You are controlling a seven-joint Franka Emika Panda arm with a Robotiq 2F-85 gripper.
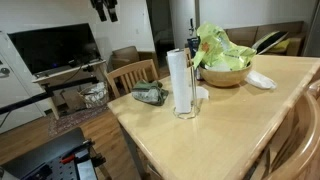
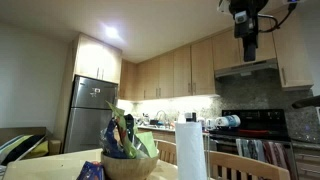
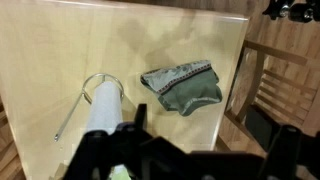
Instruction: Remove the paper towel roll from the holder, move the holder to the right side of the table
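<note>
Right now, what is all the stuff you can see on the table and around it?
tall white paper towel roll: one, white, upright on its stand, mid-table
thin metal wire holder: one, silvery, under the roll
light-wood table: one, pale tan
round wooden bowl of green things: one, behind the roll
crumpled grey-green cloth: one, beside the roll, not touching
small white napkin: one, next to the bowl
slatted wooden chair: at least one, at the table edge
black television: one, in the background
steel fridge: one, grey, in the kitchen
robot's black fingers: open, high above the table
</note>
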